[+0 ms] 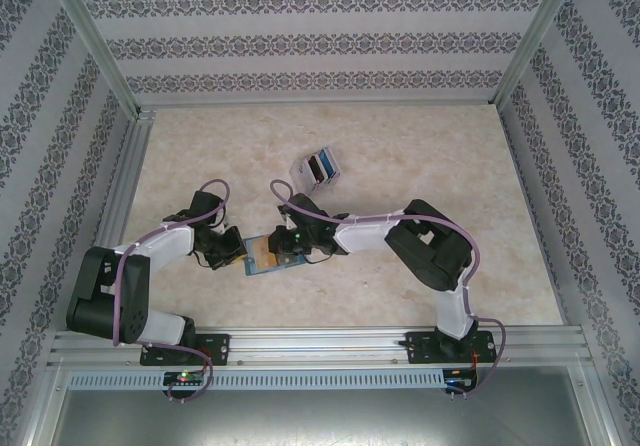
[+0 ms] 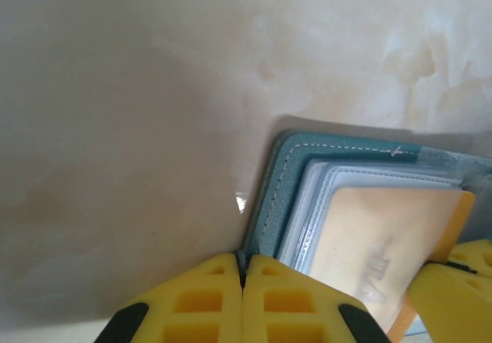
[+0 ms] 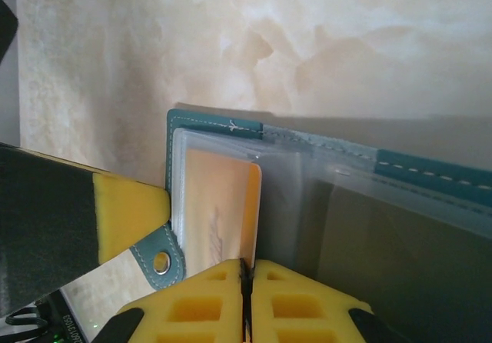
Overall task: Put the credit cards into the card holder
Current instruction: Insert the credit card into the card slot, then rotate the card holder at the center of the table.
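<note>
The left gripper (image 2: 242,272) has its two yellow fingers pressed flat together. The teal edge of the card holder (image 2: 278,181) runs straight into the seam between them, so it looks clamped on the cover's rim. The right gripper (image 3: 244,275) is also closed, finger against finger. Its tips sit at the lower edge of a tan card (image 3: 219,216), which lies inside the clear sleeves (image 3: 288,204) of the open card holder. I cannot tell whether anything is actually pinched between those fingers or whether they just press against the sleeve.

From overhead, the card holder lies open on the pale marbled surface (image 1: 420,146), low and left of centre in the frame. The two grippers meet over it, one from each side.

The overhead camera also takes in a clear box (image 1: 318,169) a little above and right of the card holder and apart from it, with a few cards (image 1: 322,164) standing in it, dark and blue.

The right wrist camera shows the clasp tab (image 3: 163,260) with its metal snap at the card holder's lower left corner, and a finger of the left gripper touching that side. The left wrist camera shows the stitched, rounded corner of the cover and the stacked sleeve edges, with the right gripper's yellow finger in its lower right.
</note>
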